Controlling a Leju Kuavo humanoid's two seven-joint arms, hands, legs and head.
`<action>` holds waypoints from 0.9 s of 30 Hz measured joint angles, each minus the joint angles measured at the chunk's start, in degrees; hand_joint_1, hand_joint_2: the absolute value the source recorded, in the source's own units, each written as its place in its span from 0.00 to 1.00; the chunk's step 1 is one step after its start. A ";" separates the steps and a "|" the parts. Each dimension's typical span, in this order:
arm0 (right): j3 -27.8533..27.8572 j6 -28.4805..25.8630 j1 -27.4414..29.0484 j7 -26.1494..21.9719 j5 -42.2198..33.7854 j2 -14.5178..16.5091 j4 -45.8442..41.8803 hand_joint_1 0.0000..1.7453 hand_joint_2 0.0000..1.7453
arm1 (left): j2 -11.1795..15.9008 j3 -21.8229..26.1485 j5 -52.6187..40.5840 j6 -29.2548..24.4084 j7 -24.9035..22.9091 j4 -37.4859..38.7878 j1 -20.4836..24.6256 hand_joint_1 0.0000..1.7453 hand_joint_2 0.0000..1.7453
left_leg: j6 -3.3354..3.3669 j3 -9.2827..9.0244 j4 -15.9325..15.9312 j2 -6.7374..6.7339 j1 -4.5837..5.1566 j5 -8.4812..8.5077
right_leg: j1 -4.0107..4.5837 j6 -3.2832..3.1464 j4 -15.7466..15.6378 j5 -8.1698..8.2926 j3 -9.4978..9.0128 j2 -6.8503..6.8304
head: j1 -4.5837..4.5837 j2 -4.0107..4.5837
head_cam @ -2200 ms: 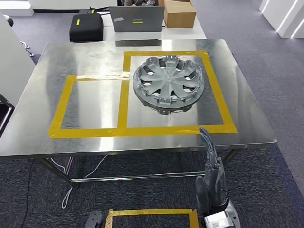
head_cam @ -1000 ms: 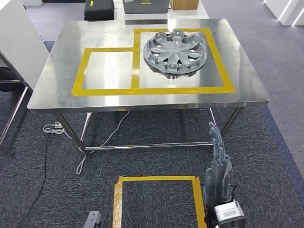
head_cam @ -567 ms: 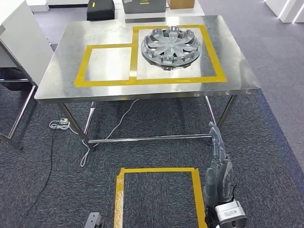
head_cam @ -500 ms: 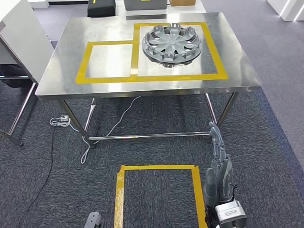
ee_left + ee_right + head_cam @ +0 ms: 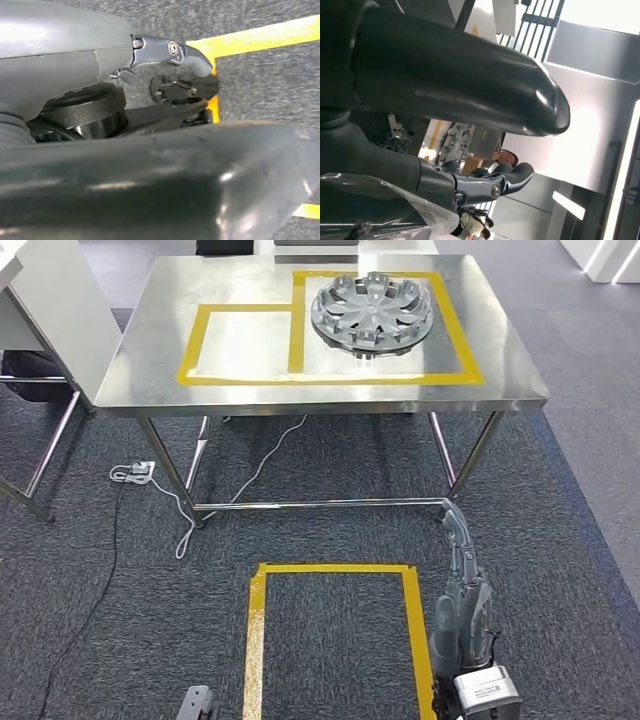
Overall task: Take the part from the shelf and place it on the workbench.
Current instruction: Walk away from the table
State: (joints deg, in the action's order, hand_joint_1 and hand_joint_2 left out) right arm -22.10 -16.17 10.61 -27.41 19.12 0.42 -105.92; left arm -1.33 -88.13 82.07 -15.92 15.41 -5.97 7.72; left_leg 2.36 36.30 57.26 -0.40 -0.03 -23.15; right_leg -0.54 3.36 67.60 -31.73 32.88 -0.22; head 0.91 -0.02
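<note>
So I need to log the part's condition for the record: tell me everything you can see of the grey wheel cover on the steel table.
The grey plastic-looking wheel cover is a round disc with curved spokes fanning out from a small central hub, openings between them, and small clips standing around its rim. It looks whole. It lies flat inside the larger, right-hand square of yellow tape on the shiny steel table, towards the far edge. Nothing touches it but the tabletop; the robot's right hand hangs low, well short of the table.

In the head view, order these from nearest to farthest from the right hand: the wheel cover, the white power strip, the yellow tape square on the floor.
From the right hand:
1. Yellow tape square, on the carpet just beside it.
2. Wheel cover, on the workbench, straight ahead.
3. White power strip, on the floor, far left.
</note>
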 joint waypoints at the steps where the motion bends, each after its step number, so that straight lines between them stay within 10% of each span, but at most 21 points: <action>1: -0.01 0.00 -0.06 0.00 0.01 0.00 -0.01 0.00 0.00 | -0.01 0.00 0.00 0.01 0.00 0.00 0.00 0.00 0.00 | -0.26 0.60 0.11 0.03 0.07 0.55 | -0.06 -0.04 -4.54 0.63 -3.31 0.02 | 0.04 0.00; 3: -0.01 -0.01 -0.09 -0.03 0.05 0.00 -0.03 0.00 0.00 | 0.01 0.00 0.02 0.02 0.00 0.01 -0.01 0.00 0.00 | -0.83 1.33 0.24 0.06 0.26 1.76 | -0.06 -0.44 -11.29 0.14 -7.65 0.15 | 0.10 0.00; 6: 0.04 -0.14 0.11 -0.05 0.13 0.00 -0.04 0.00 0.00 | 0.10 0.00 0.04 0.07 -0.01 0.02 -0.11 0.00 0.00 | -1.69 1.83 0.11 0.11 0.23 2.84 | 0.06 -1.46 -12.59 0.39 -7.11 0.17 | 0.11 0.00; 11: 0.06 -0.15 0.06 -0.02 0.40 0.00 -0.02 0.00 0.00 | 0.22 0.00 0.07 0.14 -0.11 0.02 -0.25 0.00 0.00 | -2.95 4.08 12.71 0.23 -0.13 -8.75 | 0.17 -3.34 -12.34 3.01 -4.73 -0.35 | -0.25 0.00; 13: 0.07 -0.10 0.05 0.03 0.55 0.00 -0.02 0.00 0.00 | 0.22 0.00 0.08 0.17 -0.11 0.02 -0.23 0.00 0.00 | -2.79 2.95 15.56 0.23 -0.11 -8.63 | 0.46 -3.46 -11.73 3.99 -2.97 -0.36 | -0.25 0.00; 18: 0.03 -0.06 -0.09 0.11 0.81 0.00 -0.03 0.00 0.00 | 0.46 -0.02 0.33 0.25 -0.11 0.05 -0.07 0.00 0.00 | -0.40 -7.36 1.22 0.30 0.73 -5.82 | 0.74 -2.96 -10.32 5.64 0.21 -0.38 | -0.18 0.00; 27: -0.04 -0.02 -0.21 0.12 0.90 0.00 -0.04 0.00 0.00 | 0.49 -0.02 0.43 0.25 -0.11 0.07 -0.10 0.00 0.00 | 0.00 -7.68 -0.65 0.34 1.37 -5.46 | 0.18 -1.85 -10.62 6.94 0.75 -0.50 | -0.25 0.00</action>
State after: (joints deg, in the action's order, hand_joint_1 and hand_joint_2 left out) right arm -22.14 -16.20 10.40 -27.29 20.02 0.42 -105.96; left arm -0.84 -88.15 82.50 -15.67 15.30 -5.90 7.62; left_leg 2.36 28.62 56.61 -0.06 1.33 -28.61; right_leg -0.37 1.51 56.97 -24.79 33.64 -0.72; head 0.66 -0.02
